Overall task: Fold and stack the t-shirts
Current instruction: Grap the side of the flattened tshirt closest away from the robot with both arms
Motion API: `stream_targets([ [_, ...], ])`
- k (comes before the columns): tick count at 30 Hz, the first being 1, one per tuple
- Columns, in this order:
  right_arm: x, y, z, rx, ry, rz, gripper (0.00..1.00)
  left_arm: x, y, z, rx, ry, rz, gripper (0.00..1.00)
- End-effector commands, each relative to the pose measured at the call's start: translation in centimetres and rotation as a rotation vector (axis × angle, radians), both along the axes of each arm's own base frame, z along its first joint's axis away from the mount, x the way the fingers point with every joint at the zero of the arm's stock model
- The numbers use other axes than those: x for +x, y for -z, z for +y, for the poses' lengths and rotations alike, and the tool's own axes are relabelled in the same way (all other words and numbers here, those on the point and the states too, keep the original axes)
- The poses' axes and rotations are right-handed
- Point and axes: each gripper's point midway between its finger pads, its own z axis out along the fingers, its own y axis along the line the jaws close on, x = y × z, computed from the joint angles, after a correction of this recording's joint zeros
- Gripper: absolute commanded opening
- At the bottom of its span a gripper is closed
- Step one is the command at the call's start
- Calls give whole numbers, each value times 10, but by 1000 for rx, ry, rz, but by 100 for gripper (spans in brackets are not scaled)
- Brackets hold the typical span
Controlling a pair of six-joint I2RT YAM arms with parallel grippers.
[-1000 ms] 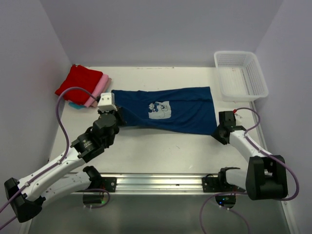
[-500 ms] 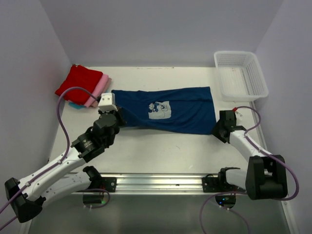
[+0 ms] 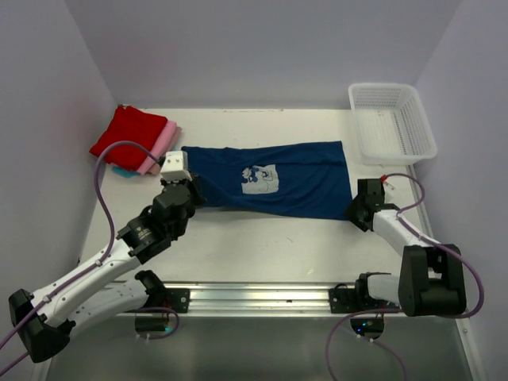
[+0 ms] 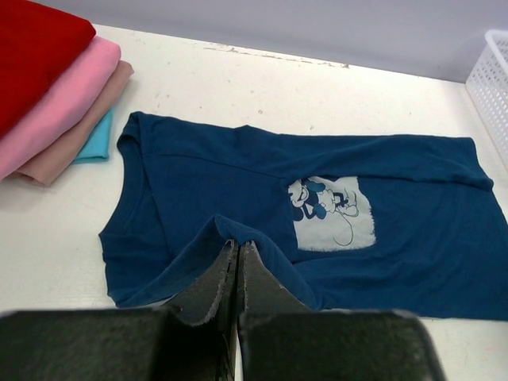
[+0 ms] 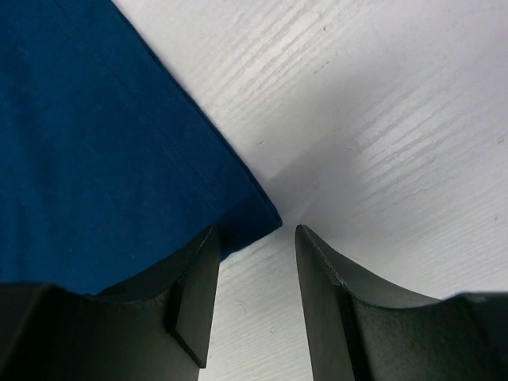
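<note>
We see two arms, the left arm (image 3: 87, 274) and the right arm (image 3: 390, 228), built of white tubular links and black rounded joint housings. A purple cable (image 3: 101, 198) loops along each. A white boxy block (image 3: 173, 165) sits at the left wrist. The fingers (image 5: 333, 309) are flat, matte black, square-edged.

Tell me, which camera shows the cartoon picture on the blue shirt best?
The left wrist view: the cartoon print is big and clear there. The top view shows it only as a small pale square. The right wrist view shows just a plain corner of the blue shirt, no print.
</note>
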Motion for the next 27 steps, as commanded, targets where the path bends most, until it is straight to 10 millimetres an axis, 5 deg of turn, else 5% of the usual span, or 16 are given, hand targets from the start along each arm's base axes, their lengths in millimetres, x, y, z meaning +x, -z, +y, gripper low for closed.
stream_targets([
  [1, 10, 2, 0, 22, 36, -38, 47, 3, -6, 2, -40, -19, -26, 0],
  [5, 10, 10, 0, 25, 41, -25, 42, 3, -4, 2, -44, -16, -21, 0],
  [9, 12, 14, 3, 41, 28, -21, 0, 3, -2, 2, -46, -14, -17, 0],
  [19, 10, -31, -5, -12, 4, -114, 0, 5, -1, 20, -10, -96, -36, 0],
  [22, 19, -54, -9, -40, -1, -156, 0, 11, 31, 25, 14, -111, 14, 0],
  [27, 37, -76, -12, -69, -15, -178, 0, 24, 57, 28, -4, -101, 60, 0],
])
